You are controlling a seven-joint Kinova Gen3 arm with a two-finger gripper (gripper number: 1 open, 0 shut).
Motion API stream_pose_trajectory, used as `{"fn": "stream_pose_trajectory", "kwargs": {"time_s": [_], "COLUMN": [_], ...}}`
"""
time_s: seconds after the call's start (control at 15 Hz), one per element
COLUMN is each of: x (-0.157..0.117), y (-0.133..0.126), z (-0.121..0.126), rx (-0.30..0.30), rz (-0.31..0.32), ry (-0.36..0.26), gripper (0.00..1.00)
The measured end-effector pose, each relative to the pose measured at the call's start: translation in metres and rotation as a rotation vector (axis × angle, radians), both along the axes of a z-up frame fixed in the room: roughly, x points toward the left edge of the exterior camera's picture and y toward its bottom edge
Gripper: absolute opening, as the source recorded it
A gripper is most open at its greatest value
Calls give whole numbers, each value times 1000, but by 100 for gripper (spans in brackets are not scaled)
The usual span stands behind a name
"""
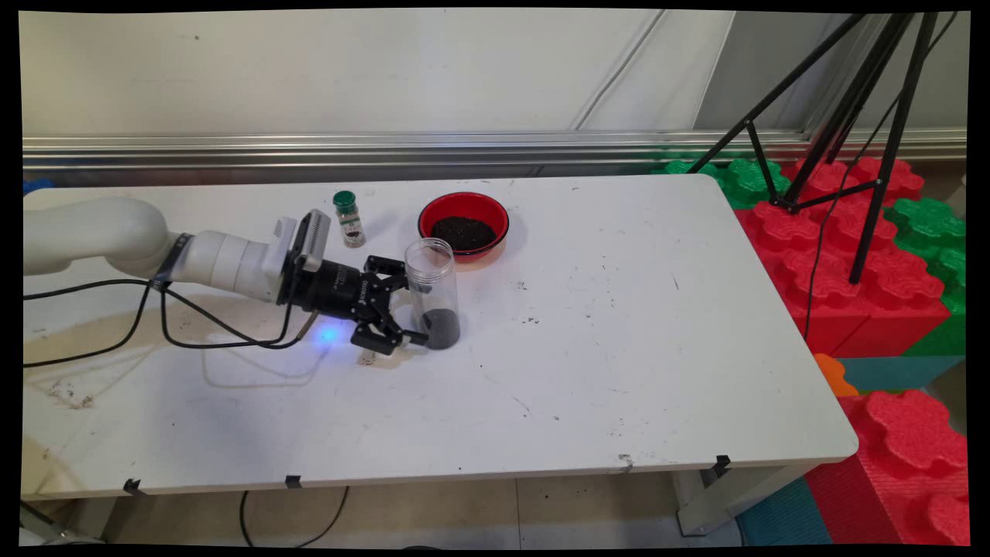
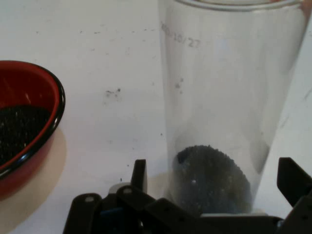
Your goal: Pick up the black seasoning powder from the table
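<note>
Pincer: my pincer [image 1: 414, 309] reaches in low and level from the left, its two black fingers spread to either side of the clear jar's lower part. From the hand camera I see one finger [image 2: 139, 175] left of the jar and the other [image 2: 292, 180] right of it, each with a sliver of gap, so I read it as spread wide and not clamped.
Clear jar: the clear jar [image 1: 433, 290] stands upright on the worktop between the fingers, mouth up and without a lid. Faint printed digits show near its upper wall in the hand camera.
Dark grains: a small heap of dark grains [image 2: 209, 178] sits in the jar's bottom; the rest of the jar I see through.
Red bowl: a red bowl [image 1: 464, 224] with a black rim stands just behind the jar and a little to its right in the main camera, close to it but apart. It holds a dark granular layer like the jar's contents. In the hand camera it shows at the left edge.
Spice bottle: a small spice bottle [image 1: 349, 219] with a green cap stands upright behind my wrist, left of the bowl, well clear of the jar.
Worktop: the white worktop [image 1: 619, 348] is scuffed, with a few dark specks scattered right of the jar.
Surroundings: a black tripod [image 1: 851, 116] stands on red and green foam blocks [image 1: 866, 255] beyond the worktop's right end.
</note>
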State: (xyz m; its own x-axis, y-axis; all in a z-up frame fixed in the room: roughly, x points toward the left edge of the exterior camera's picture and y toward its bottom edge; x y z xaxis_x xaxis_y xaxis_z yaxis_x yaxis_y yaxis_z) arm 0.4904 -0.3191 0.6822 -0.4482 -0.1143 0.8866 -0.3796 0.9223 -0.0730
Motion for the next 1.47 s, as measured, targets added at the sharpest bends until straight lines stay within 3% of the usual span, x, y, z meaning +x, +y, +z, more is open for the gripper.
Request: {"fn": "stream_pose_trajectory", "kwargs": {"time_s": [0.8, 1.47], "x": [-15, -8], "y": [-11, -6], "z": [-12, -22], "rx": [-3, 0], "rz": [-2, 6], "ry": [8, 52], "gripper": [100, 100]}}
